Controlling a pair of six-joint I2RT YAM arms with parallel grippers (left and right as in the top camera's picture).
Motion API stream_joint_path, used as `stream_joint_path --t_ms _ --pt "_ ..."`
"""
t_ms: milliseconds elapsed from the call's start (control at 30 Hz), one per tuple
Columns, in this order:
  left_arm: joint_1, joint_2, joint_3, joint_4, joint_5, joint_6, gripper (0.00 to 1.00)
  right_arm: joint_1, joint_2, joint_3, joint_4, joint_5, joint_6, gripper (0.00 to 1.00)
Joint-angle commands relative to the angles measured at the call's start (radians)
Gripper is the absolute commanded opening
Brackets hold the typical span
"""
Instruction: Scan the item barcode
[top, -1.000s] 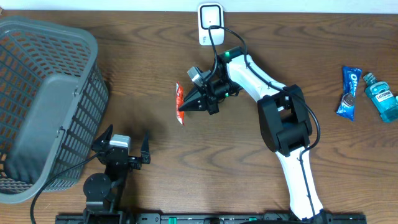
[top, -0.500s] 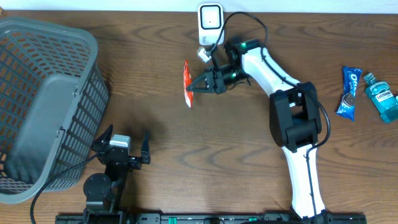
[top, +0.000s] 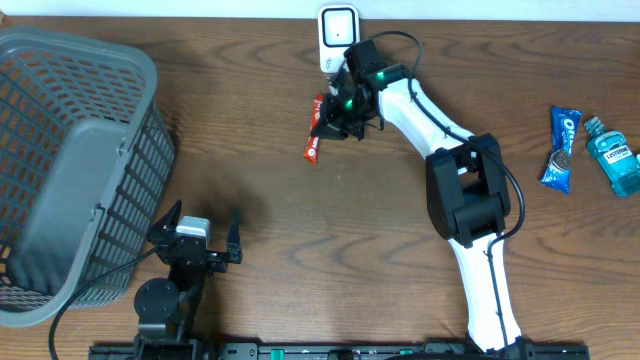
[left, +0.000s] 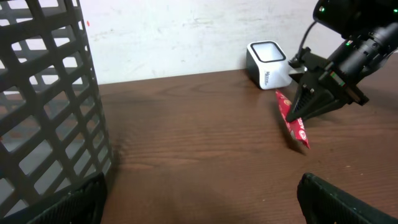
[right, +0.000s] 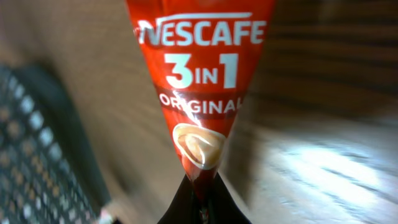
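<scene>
Brown tabletop (top: 250, 180) overhead is carrying one basket (top: 70, 170), one scanner (top: 338, 35), one blue packet (top: 562, 150) and one bottle (top: 612, 155); the left gripper (top: 200, 224) is sitting spread, the right gripper (top: 324, 125) is pinching one red sachet (top: 313, 150) just beside the scanner. Left wrist is showing that sachet tilted; right wrist, its Nescafe print.

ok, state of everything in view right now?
Nescafe sachet: held by its middle, tilted.
Right gripper: shut on Nescafe sachet, just in front of scanner.
Scanner: upright at far table edge.
Left gripper: open, empty.
Basket: nothing visible inside.
Oreo pack: lying flat.
Mouthwash bottle: lying down, capped.
</scene>
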Motion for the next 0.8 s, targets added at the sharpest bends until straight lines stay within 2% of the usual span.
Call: stream_joint_path --t_ms 0,300,567,767 --pt "0.004 0.0 -0.028 -0.01 0.016 0.009 0.98 -0.002 -0.01 0.013 0.016 0.123 0.226 0.01" --pt "0.004 0.0 -0.028 -0.01 0.016 0.009 0.98 0.001 -0.01 0.043 0.187 0.19 0.321 0.02" --pt "0.004 0.0 -0.028 -0.01 0.016 0.009 0.98 0.004 -0.01 0.167 0.196 0.357 0.416 0.02" --pt "0.004 0.0 -0.028 -0.01 0.016 0.009 0.98 0.004 -0.01 0.204 0.28 0.454 0.539 0.02"
